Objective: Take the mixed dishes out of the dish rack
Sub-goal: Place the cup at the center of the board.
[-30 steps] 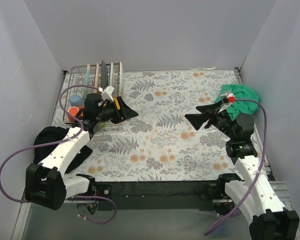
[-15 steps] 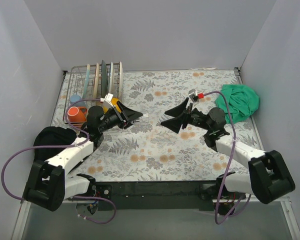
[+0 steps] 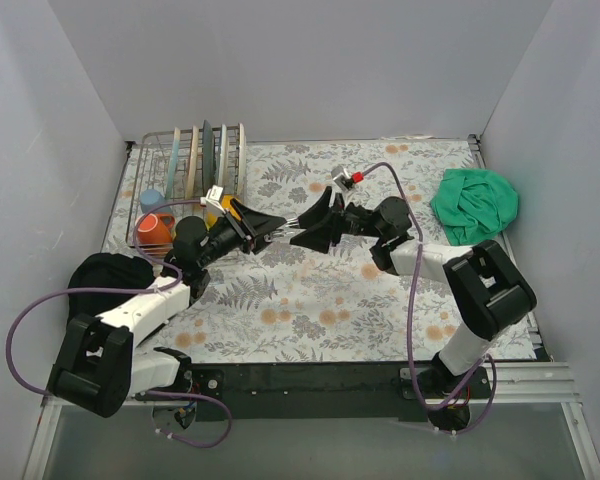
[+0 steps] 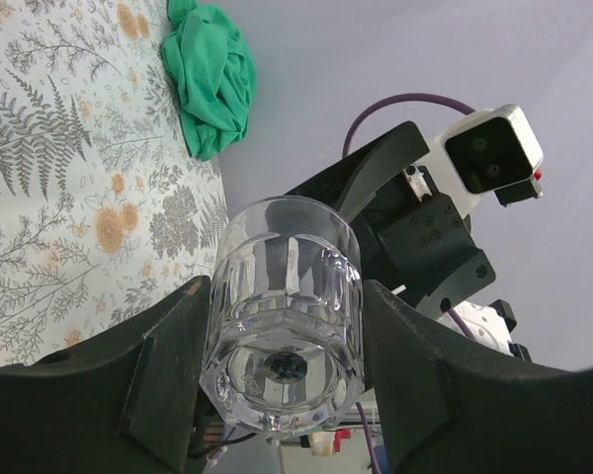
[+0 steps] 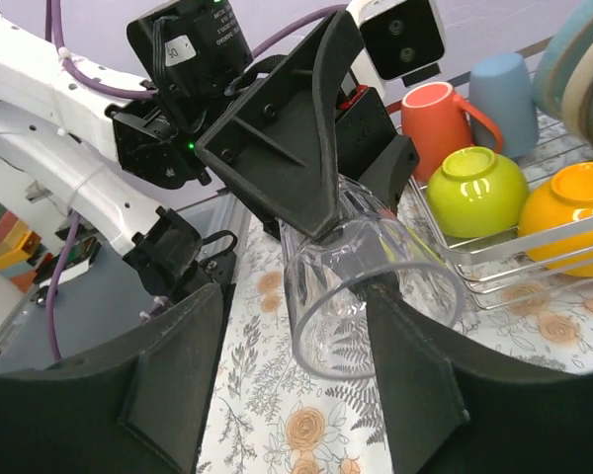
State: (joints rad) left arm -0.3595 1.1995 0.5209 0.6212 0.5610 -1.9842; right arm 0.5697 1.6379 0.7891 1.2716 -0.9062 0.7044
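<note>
three pale walls (image 3: 310, 70) | floral tabletop (image 3: 310, 295) | green cloth (image 3: 475, 205) right | black cloth (image 3: 95, 272), seemingly

Arm nearer the dish rack (image 3: 160, 136): left arm (image 3: 130, 305), white shells over black joint housings, black base block (image 3: 90, 365). A purple cable (image 3: 20, 340) loops along it.

Arm farther from the rack: right arm (image 3: 425, 258), same white-and-black build, with its own purple cable (image 3: 412, 320).

Left gripper (image 3: 275, 226) and right gripper (image 3: 302, 230) are both black. Fingers (image 4: 168, 365) broad, matte, wedge-shaped.

White box camera (image 4: 492, 150) with dark lens on each wrist. Red tab (image 3: 358, 178) beside the one farther from the rack. White label (image 5: 181, 47) and small green light (image 5: 191, 147) on the left wrist block.
</note>
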